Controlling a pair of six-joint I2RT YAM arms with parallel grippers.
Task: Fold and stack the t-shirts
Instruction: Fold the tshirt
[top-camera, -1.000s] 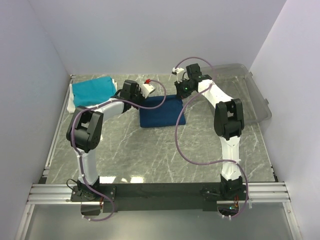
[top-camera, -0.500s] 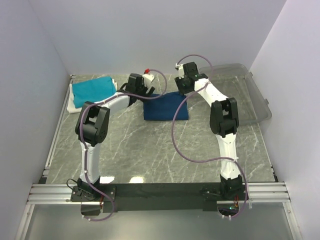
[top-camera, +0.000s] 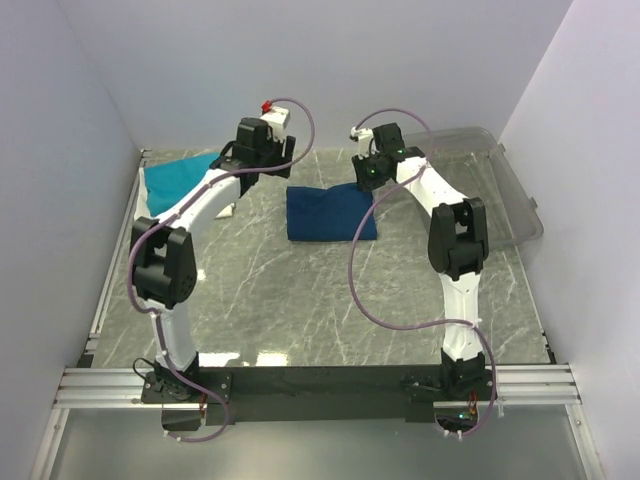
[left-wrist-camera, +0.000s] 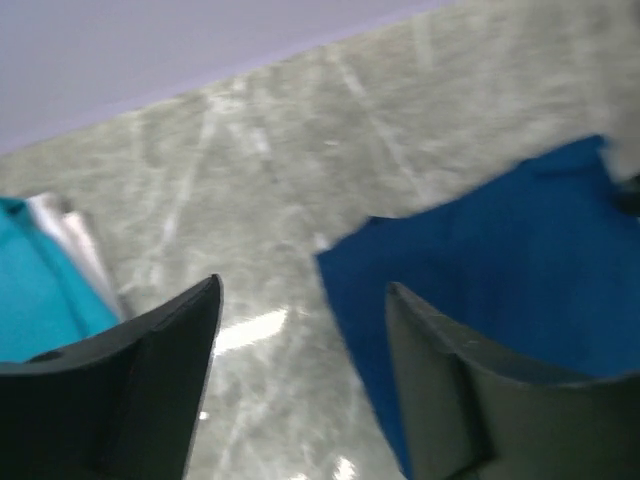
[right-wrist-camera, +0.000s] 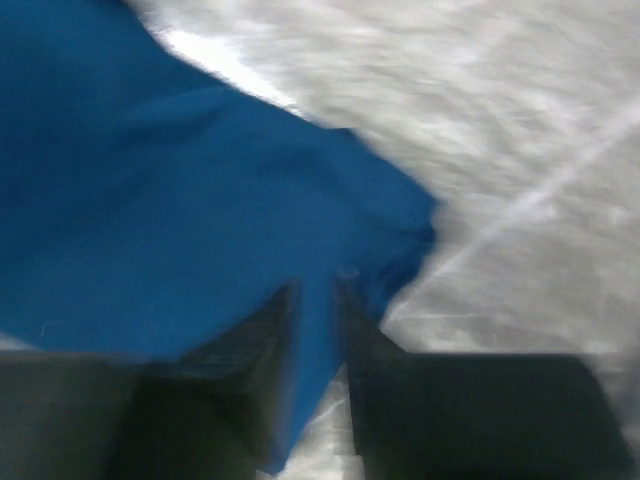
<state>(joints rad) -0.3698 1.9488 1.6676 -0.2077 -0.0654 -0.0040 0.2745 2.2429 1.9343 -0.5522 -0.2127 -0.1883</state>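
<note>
On table (top-camera: 300, 300), one navy (top-camera: 325, 212), one teal (top-camera: 170, 180)

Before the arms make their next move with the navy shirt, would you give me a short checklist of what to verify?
1. Left gripper empty, jaws wide apart: ok.
2. Right gripper clear of the navy shirt: cannot tell, view is blurred.
3. Navy shirt folded into a flat rectangle: ok.
4. Navy shirt stacked on the teal shirt: not ok, they lie apart.

A navy tee (top-camera: 330, 212) lies folded flat; left of it, a folded teal tee (top-camera: 180, 178) tops a white one (left-wrist-camera: 68, 235).
</note>
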